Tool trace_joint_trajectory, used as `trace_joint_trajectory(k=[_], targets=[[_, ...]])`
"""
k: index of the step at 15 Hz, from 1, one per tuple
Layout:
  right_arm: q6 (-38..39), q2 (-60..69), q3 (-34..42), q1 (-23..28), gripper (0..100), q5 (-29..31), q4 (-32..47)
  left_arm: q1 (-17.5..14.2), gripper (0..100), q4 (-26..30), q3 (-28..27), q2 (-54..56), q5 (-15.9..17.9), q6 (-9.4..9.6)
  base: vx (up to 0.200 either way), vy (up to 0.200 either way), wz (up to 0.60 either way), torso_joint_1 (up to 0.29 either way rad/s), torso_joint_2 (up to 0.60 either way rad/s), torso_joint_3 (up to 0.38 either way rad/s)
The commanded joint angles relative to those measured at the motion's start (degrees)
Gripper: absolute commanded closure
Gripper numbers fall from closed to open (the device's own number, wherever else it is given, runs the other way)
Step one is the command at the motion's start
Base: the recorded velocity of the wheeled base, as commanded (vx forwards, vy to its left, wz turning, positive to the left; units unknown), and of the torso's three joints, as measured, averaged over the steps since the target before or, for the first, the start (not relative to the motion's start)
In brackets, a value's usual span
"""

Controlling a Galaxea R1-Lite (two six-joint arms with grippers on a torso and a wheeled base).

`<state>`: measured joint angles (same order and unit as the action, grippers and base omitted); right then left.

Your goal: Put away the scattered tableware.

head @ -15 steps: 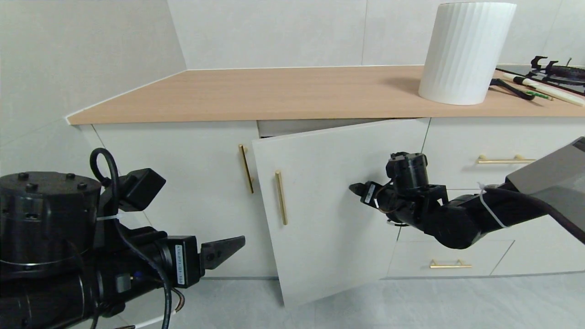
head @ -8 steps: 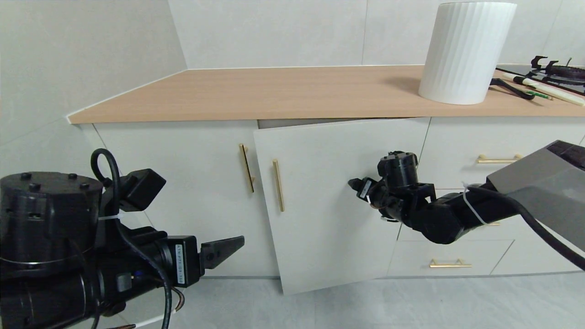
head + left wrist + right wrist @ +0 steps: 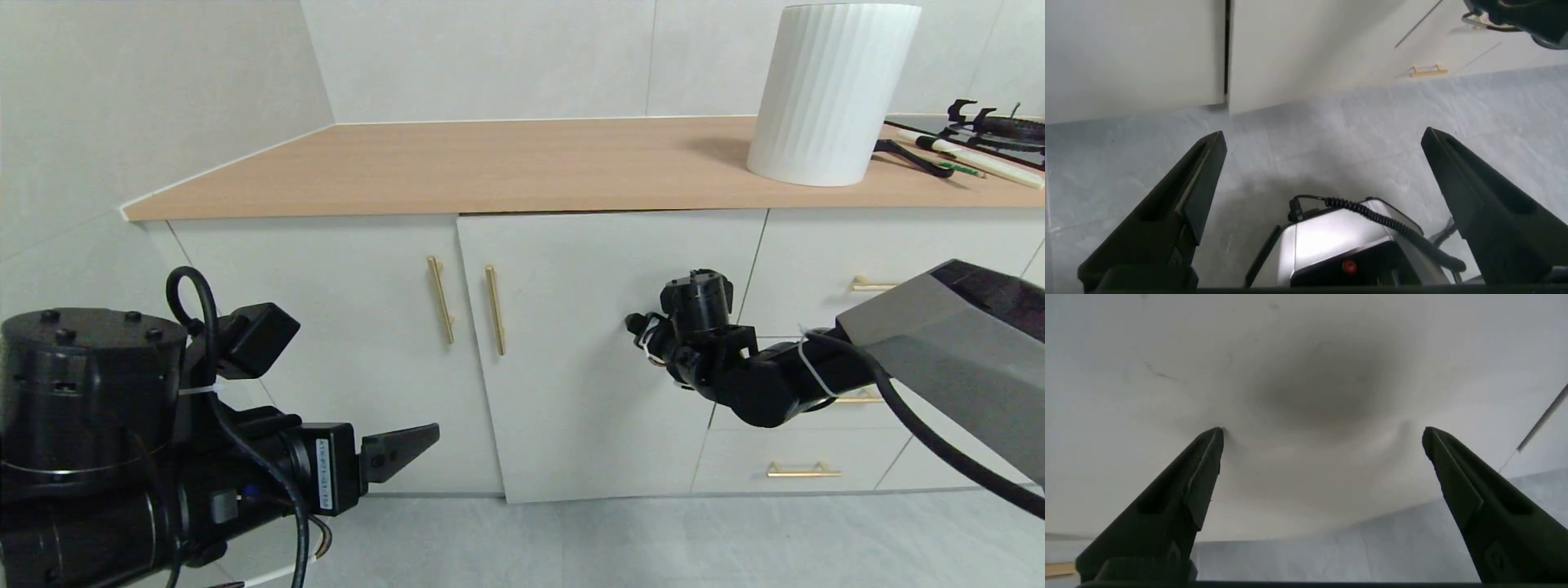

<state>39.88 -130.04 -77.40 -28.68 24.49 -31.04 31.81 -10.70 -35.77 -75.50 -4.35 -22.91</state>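
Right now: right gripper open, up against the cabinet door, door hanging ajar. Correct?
Yes, slightly ajar: the head view shows the cabinet door nearly shut, standing slightly out from the neighbouring door. The right gripper is open, up against it.

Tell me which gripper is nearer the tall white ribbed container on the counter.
Right. The right gripper sits below the ribbed container, at the cabinet door; the left gripper is lower, far left.
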Motion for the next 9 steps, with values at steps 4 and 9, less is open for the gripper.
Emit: trace_joint_trajectory(k=[4,9], targets=[[-0.06,-2.41,-2.23,0.91,0,1.88,-0.08,0.01,0,-0.02,0.26,-0.09,-0.04,-0.03,0.0,0.0,0.0,0.0,0.0,0.0],[-0.06,0.13,-0.21,0.21,0,1.79,-0.16,0.01,0,-0.02,0.26,-0.09,-0.04,-0.03,0.0,0.0,0.0,0.0,0.0,0.0]])
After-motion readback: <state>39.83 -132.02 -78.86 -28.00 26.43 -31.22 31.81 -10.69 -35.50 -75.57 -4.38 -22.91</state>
